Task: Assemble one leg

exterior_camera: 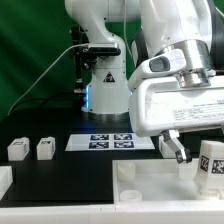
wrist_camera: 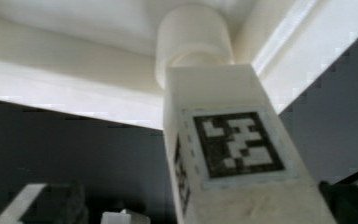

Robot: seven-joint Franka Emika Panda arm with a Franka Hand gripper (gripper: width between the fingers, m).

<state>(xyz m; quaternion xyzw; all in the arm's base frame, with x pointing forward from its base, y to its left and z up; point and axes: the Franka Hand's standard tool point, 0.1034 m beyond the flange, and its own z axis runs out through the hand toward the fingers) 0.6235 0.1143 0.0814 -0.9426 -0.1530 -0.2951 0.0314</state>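
the leg stands upright at the panel's corner on the exterior view's right, tag facing out, its foot down on the panel's top face. the gripper hangs right there with it, and the jaws are spread wide, let go, nothing clamped; one dark finger shows just beside the leg, toward the marker board. in the wrist view the leg fills the middle, long axis running straight away from the camera to a round peg end that meets the panel's pale surface. so the leg sits between the open fingers, lined up with the wrist. whether the peg is fully seated i can't tell. my read: the coming move turns on that vertical axis. room looks open above; the panel's raised rim runs close by. two spare legs wait well apart, beyond the marker board, and a third just to the board's right, partly hidden by the gripper.
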